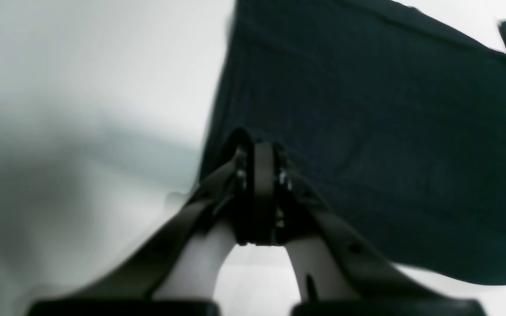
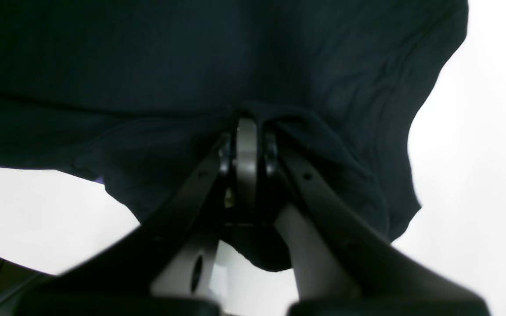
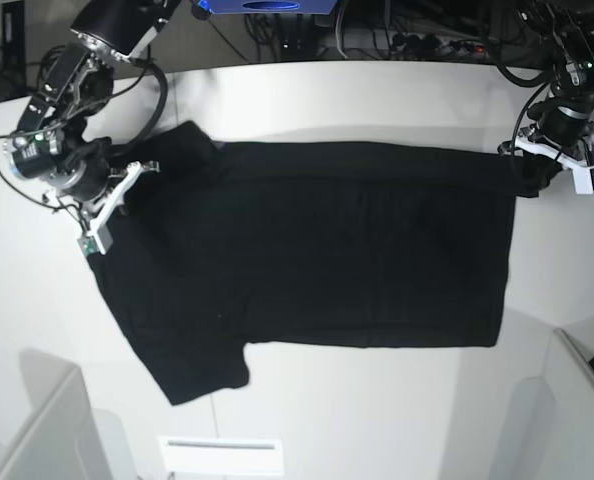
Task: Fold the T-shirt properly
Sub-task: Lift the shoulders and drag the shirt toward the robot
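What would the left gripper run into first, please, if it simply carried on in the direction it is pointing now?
The T-shirt: the left gripper is shut on the cloth's edge and points across the black fabric, so it would push straight into the shirt. How far the fabric lifts off the table there is unclear.

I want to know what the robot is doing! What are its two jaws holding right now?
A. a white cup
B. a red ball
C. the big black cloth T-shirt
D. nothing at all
C: both wrist views show the jaws pinched shut on folds of the big black cloth T-shirt, one at each end of it on the white table.
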{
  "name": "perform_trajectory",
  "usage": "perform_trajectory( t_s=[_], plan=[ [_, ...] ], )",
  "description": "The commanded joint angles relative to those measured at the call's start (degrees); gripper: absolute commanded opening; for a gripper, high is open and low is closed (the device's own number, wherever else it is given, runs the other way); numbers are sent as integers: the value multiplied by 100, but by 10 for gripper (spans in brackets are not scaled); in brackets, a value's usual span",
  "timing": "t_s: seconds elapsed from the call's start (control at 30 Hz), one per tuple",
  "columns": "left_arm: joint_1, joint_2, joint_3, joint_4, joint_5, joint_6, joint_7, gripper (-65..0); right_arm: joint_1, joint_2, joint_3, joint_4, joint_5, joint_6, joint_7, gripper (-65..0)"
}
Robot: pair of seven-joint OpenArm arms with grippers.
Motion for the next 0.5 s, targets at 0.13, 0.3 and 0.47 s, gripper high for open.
perform_trajectory(
  t_s=[0.13, 0.3, 0.47],
  plan=[
    [-288, -68, 106, -40, 294, -14, -117, -650, 235, 94, -19, -400, 65, 6, 387, -650],
    [-499, -86, 458, -259, 768, -14, -117, -650, 446, 103, -37, -981, 65, 6, 598, -650],
    [-754, -86, 739, -312, 1322, -14, -117, -650, 763, 103, -54, -1332, 65, 6, 765, -650]
  ],
)
